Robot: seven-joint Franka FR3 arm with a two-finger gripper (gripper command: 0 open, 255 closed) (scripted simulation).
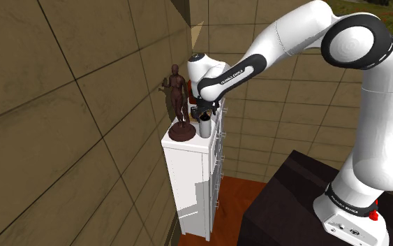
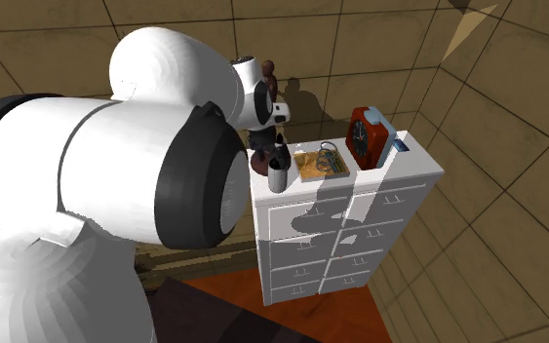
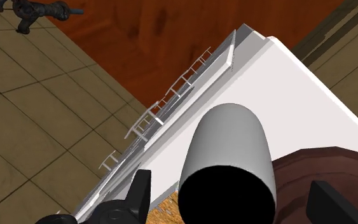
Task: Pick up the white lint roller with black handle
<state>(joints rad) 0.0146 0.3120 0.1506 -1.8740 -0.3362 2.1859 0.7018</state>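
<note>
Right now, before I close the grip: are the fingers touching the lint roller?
Apart. The wrist view shows open fingers either side of the lint roller, a gap at each.

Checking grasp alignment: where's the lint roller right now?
Shoulder view: the lint roller stands upright on the white dresser, just right of the brown statue, directly under the end effector.

The lint roller is stood just beside the statuette at the chest of drawers' left end in the second exterior view, with a tray placed centrally and a clock at the right.
</note>
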